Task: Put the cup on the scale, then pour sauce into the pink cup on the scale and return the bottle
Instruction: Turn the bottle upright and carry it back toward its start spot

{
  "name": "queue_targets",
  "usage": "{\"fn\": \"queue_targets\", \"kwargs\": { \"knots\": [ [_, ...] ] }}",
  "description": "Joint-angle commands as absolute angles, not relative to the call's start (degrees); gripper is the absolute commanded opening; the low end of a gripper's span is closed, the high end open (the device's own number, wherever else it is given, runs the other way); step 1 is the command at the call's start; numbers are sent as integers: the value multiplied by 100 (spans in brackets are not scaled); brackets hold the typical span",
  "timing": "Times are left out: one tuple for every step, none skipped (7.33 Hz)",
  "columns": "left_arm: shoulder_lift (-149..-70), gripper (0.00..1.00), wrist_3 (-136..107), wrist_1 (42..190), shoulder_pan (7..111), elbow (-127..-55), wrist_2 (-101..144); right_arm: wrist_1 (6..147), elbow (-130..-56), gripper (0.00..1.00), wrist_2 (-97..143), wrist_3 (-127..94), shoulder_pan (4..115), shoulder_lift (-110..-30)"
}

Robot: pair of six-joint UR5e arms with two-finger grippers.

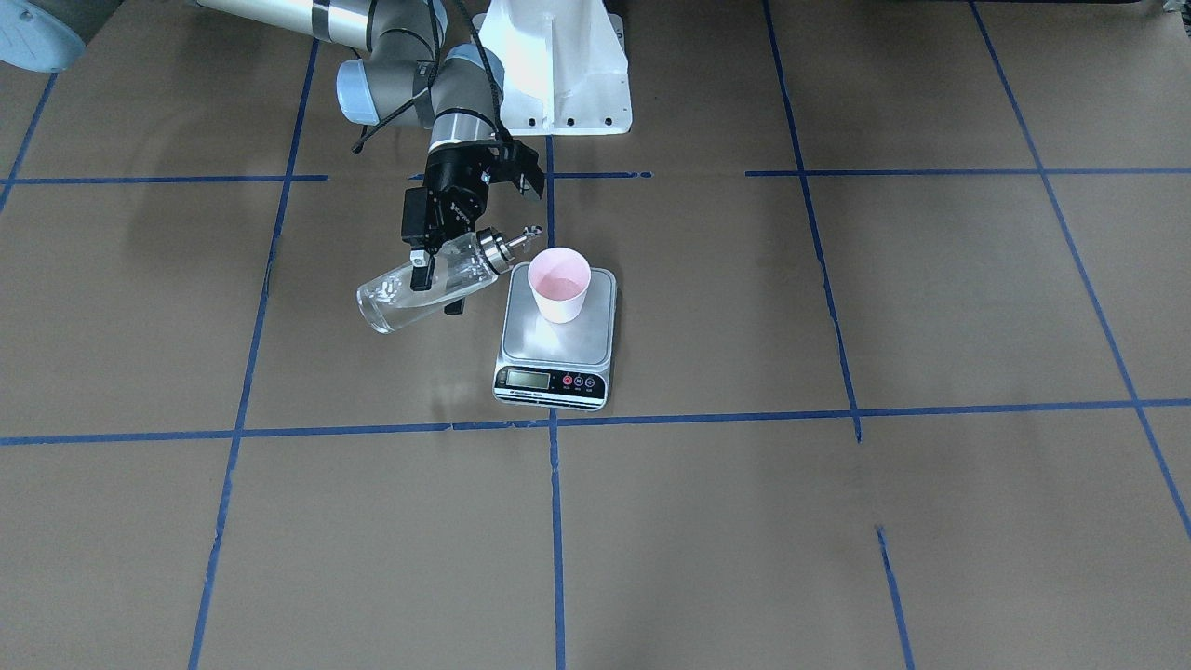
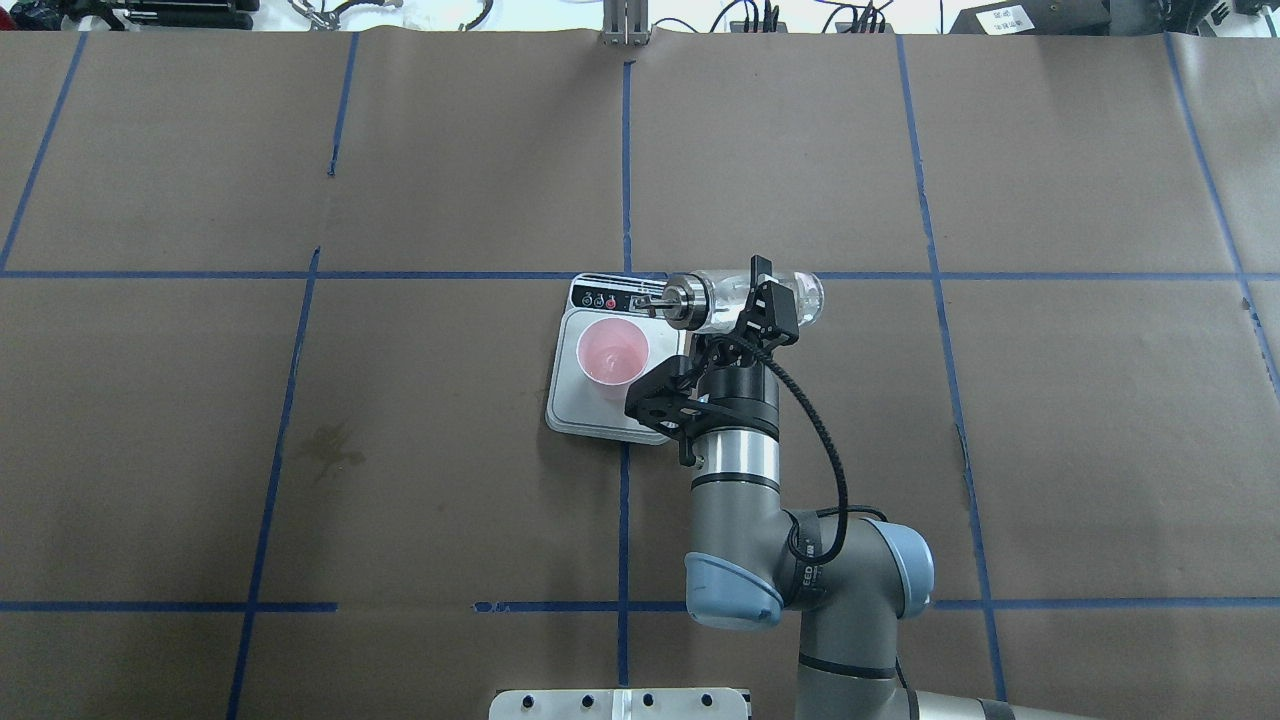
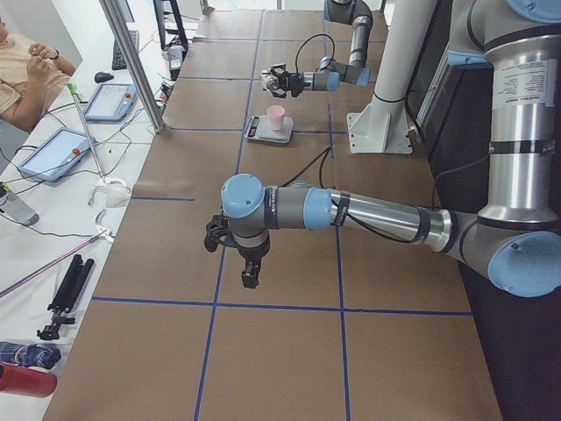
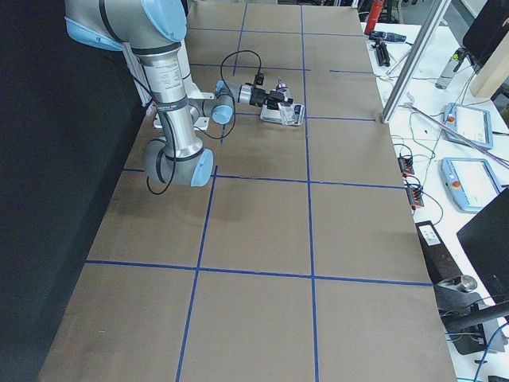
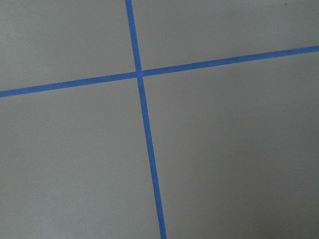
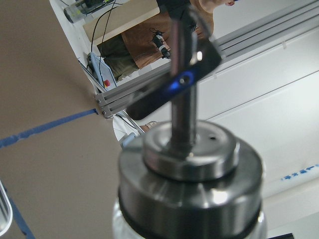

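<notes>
In the upper middle of the front-facing view, the right claw (image 1: 437, 288) is clamped across the body of the bottle (image 1: 386, 305) and holds it tipped almost level. Its metal spout (image 1: 521, 236) points at the cup (image 1: 559, 284), which stands upright on the scale (image 1: 558, 349). The main risk I see is aim. In the overhead view the spout tip seems to lie over the scale's button strip (image 2: 610, 299), just beside the cup's rim rather than above its mouth. Clear sauce could then run onto the display or the tabletop (image 1: 837, 512). No stream is visible, so I cannot tell whether anything flows. Tipping further could also bring the spout against the light paper cup and tip it over. The smooth glass might slip in the grip. The left claw (image 3: 248, 274) hangs low in the middle of the left side view, well apart; I cannot tell its opening.
</notes>
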State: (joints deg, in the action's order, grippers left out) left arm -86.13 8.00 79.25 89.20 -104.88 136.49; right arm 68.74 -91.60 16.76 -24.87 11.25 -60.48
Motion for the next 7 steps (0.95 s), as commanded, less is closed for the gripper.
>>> {"fn": "queue_targets", "kwargs": {
  "knots": [
    [-8613, 100, 800, 7919, 8921, -10529, 13649, 5806, -9193, 0, 2336, -3400, 1160, -6047],
    [-8622, 100, 800, 7928, 8921, -10538, 13649, 5427, -9193, 0, 2590, -4010, 1230, -6090],
    [-8613, 100, 800, 7928, 8912, -10529, 13649, 5414, -9272, 0, 3385, -4260, 1465, -6239],
    [-8613, 100, 800, 7928, 8921, -10521, 13641, 5414, -9420, 0, 3575, -4263, 1642, -6388],
    [-8552, 100, 817, 7928, 8930, -10521, 13641, 5405, -9457, 0, 3760, -4437, 1844, -6407],
    [-8508, 100, 861, 7928, 8930, -10512, 13632, 5405, -9605, 0, 4310, -4743, 2037, -6538],
    [-8456, 100, 948, 7963, 8956, -10512, 13623, 5405, -9720, 0, 4420, -4772, 2135, -6661]
  ]
}}
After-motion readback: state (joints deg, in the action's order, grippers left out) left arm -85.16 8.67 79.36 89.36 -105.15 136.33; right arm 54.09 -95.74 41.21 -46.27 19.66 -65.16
